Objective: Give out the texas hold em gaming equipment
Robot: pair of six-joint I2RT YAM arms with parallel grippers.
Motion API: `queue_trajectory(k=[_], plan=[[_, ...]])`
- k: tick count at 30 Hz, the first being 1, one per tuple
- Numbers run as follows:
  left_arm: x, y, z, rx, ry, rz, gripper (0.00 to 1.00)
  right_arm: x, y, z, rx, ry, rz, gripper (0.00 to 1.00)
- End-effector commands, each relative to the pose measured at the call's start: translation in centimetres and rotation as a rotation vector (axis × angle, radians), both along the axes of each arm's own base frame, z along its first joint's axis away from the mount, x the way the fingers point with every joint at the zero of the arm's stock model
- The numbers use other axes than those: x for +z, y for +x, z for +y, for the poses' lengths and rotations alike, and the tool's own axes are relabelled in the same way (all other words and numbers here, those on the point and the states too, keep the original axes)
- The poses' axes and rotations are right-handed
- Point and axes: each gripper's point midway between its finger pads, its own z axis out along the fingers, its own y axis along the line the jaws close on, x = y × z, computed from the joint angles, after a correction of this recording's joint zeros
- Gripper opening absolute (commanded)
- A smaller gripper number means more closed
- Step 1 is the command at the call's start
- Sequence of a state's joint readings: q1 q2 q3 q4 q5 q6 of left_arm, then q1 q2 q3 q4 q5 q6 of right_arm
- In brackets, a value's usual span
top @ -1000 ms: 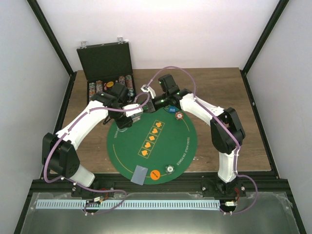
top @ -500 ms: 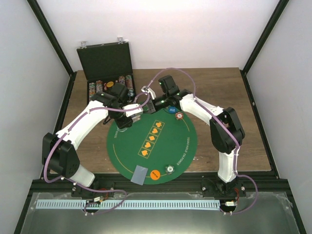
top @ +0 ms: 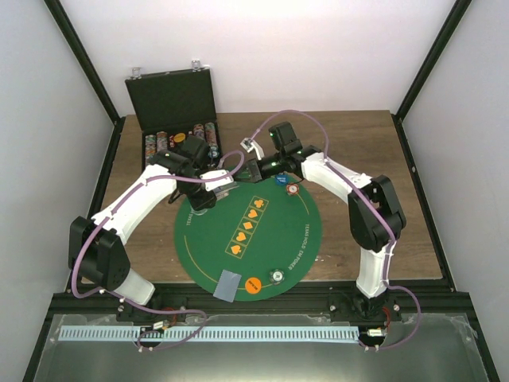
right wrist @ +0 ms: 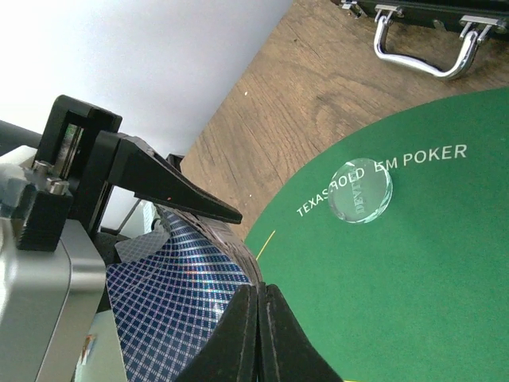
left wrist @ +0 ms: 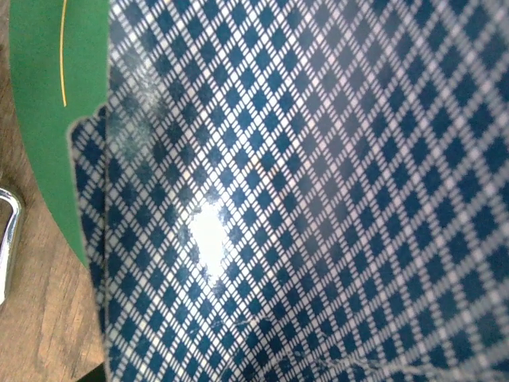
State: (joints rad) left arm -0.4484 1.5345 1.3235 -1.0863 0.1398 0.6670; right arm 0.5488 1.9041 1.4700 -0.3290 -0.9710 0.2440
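Pinching down on the cards (right wrist: 176, 310), my right hand (right wrist: 258, 296) is narrowed to a thin seam. The lattice-backed sheet bows away from it toward my left hand (top: 223, 180), whose black finger (right wrist: 171, 187) lies across the cards' upper edge. Whether my left hand grips them I cannot tell: its own camera is filled with blue-diamond backs, at least two of them overlapped, and none of its fingers show there. Both hands meet close together above the far-left rim of the green mat (top: 270, 239). Below them a clear disc (right wrist: 360, 189) lies flat on the mat by the printed lettering, apart from both hands. Near my right forearm, a red-and-white disc (top: 293, 189) and a blue disc (top: 280, 180) sit just beside each other at the mat's far edge. At its near edge a single card (top: 229, 284), an orange disc (top: 253, 285) and a silvery disc (top: 277, 275) lie in a row. The black case (top: 171, 99) stands open on the surface (top: 358, 151) behind my left hand.
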Motion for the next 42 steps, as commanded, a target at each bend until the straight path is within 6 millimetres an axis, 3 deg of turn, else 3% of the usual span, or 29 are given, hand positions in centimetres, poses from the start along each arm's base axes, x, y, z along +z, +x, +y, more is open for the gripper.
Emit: queue_trajectory(k=[1, 8, 13, 16, 22, 34, 42], plan=[[0.1, 0.1, -0.1, -0.008, -0.007, -0.01, 0.4, 2.5, 0.7, -0.8, -0.03, 0.019, -0.079, 0.01], [-0.2, 0.2, 0.1, -0.001, -0.001, -0.009, 0.4, 4.1, 2.4, -3.6, -0.103, -0.003, -0.154, 0.01], [-0.2, 0.2, 0.1, 0.0, 0.002, -0.011, 0.4, 3.4, 3.9, -5.6, -0.149, -0.061, -0.203, 0.01], [-0.2, 0.3, 0.3, 0.007, 0.007, -0.013, 0.4, 2.1, 5.8, -6.9, -0.168, -0.17, -0.297, 0.01], [-0.1, 0.3, 0.3, 0.011, 0.001, -0.013, 0.4, -1.3, 7.7, -7.7, -0.014, -0.328, -0.554, 0.01], [-0.2, 0.3, 0.4, 0.013, 0.004, -0.011, 0.4, -10.7, 13.8, -9.0, 0.18, -0.631, -0.744, 0.01], [0.1, 0.6, 0.3, 0.015, 0.002, -0.015, 0.4, -14.3, 16.4, -8.0, 0.271, -0.794, -0.971, 0.01]])
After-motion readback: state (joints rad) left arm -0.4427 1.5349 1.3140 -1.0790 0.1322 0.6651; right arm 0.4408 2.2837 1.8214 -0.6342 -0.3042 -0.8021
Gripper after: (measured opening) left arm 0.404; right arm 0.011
